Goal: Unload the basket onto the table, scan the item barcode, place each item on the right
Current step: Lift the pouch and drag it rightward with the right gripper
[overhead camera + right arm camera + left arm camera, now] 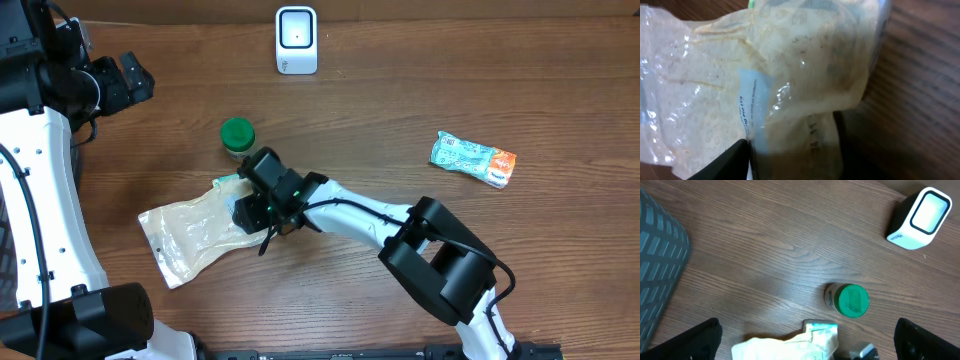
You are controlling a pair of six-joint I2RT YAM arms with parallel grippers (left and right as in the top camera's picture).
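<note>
— Start big. What is there?
— A wooden table. The left arm stands along its left edge, and the right arm reaches from the near edge across to left of the middle.
— And the item?
— A clear plastic bag, crumpled, lying flat on the table left of centre, with a printed label on it. The right arm's head sits over its right end.
— Is the right gripper pinching it?
— Its wrist camera shows a bunched fold of the bag between the two dark fingers, which seem to touch it on both sides. Whether the pinch is firm, I cannot tell.
— The left gripper?
— Spread wide, up in the far left corner, holding nothing.
— The scanner?
— White, upright at the far edge, well apart from the bag.
— Anything smaller?
— A snack packet lies at the right, alone. A green-lidded jar stands just beyond the bag's far corner
</note>
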